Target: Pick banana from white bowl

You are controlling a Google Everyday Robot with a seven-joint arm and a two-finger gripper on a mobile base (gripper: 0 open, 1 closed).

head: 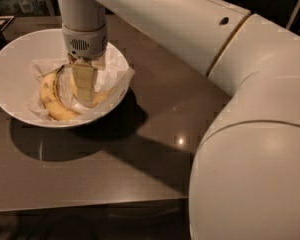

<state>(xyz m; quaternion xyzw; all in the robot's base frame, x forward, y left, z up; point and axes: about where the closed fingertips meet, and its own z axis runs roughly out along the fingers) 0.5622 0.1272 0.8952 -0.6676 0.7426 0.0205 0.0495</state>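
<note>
The white bowl [10,64] stands at the table's back left, lined with crumpled white paper. Two bananas lie in it. The thicker speckled one [50,98] curves along the left. The slimmer banana [101,97] lies to its right, mostly hidden behind my gripper, with yellow parts showing on either side. My gripper [85,100] points straight down into the middle of the bowl, its tip down at the slimmer banana.
The bowl sits on a dark glossy table [155,119], whose front edge runs along the bottom. My large white arm [250,134] fills the right side and passes over the table's back right. Dim clutter shows at the far back left.
</note>
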